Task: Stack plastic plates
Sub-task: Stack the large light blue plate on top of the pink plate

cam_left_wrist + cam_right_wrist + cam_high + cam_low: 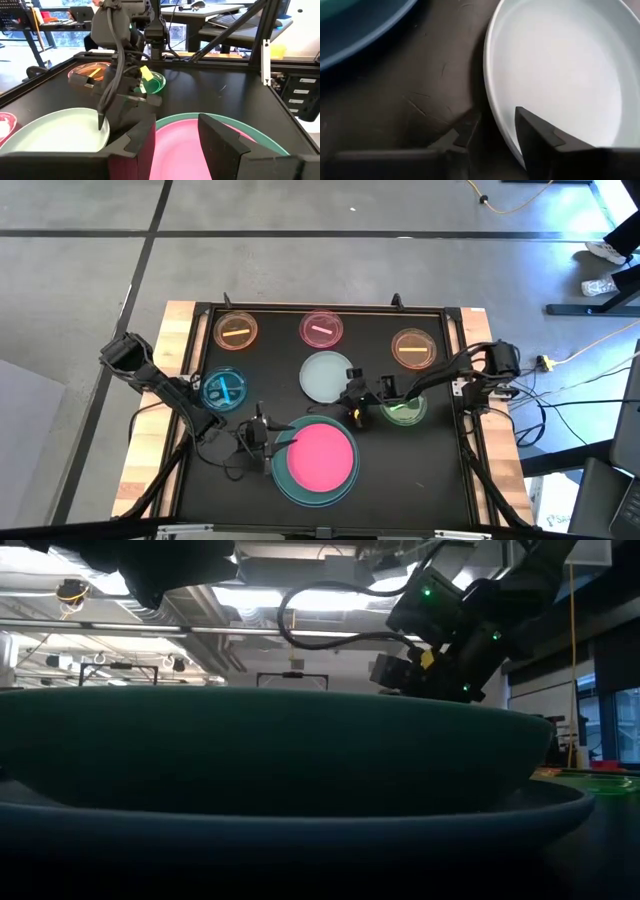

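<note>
The right gripper (492, 132) straddled the pale plate (560, 65) rim, fingers open, one inside, one outside. The plate looked light, stiff and slick, so a rim pinch suited it. The left gripper (175, 137) hung open by the pink plate (182, 150).
</note>
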Action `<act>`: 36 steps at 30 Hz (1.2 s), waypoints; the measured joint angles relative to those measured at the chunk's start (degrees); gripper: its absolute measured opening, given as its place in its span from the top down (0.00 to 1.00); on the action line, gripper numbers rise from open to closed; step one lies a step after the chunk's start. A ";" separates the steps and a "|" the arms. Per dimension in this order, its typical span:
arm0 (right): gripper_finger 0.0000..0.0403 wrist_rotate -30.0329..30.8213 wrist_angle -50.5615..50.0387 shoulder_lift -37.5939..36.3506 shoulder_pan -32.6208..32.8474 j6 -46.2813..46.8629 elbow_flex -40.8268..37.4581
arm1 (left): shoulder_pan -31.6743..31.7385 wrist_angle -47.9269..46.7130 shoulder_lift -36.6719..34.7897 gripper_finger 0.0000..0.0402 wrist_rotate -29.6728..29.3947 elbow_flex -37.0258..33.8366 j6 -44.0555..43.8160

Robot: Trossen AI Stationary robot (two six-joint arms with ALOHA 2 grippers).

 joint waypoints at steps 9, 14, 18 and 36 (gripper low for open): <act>0.98 2.74 -0.22 -0.07 0.06 -1.64 0.01 | 0.02 0.00 0.00 0.65 -0.11 0.00 0.00; 0.96 3.31 -3.07 -2.13 0.59 -1.45 0.76 | 0.02 0.04 0.00 0.65 -0.13 0.00 0.00; 0.98 4.59 -4.71 -6.90 3.28 -1.41 0.81 | 0.02 0.03 0.00 0.65 0.01 0.02 0.00; 0.98 -15.47 7.37 -10.99 21.42 0.62 0.94 | 0.02 0.11 0.00 0.65 -0.24 0.02 -0.02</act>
